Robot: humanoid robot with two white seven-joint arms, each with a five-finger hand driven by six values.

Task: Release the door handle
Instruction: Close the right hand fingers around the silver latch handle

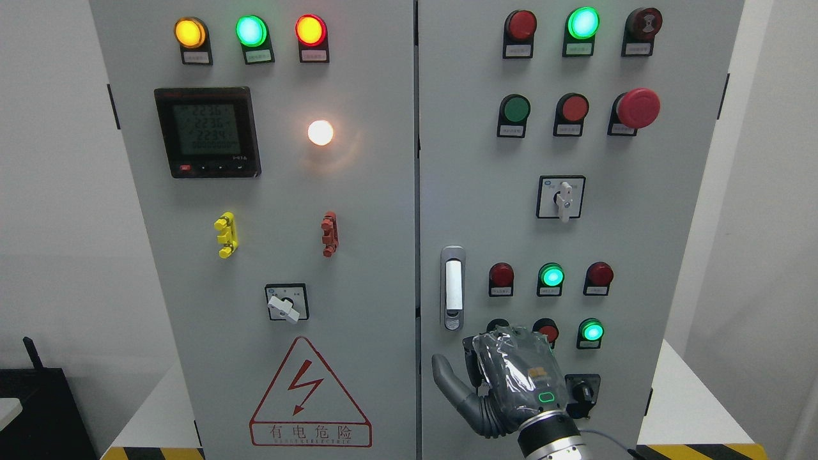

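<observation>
The right hand (505, 377), wrapped in clear plastic, hangs at lower right of the frame with fingers relaxed, thumb spread, holding nothing. Just above it, apart, the silver door handle (453, 287) stands upright on the grey cabinet's right door (639, 243).

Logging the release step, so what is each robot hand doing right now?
Right robot hand: open, holding nothing, just below the door handle.
Left robot hand: not in view.
</observation>
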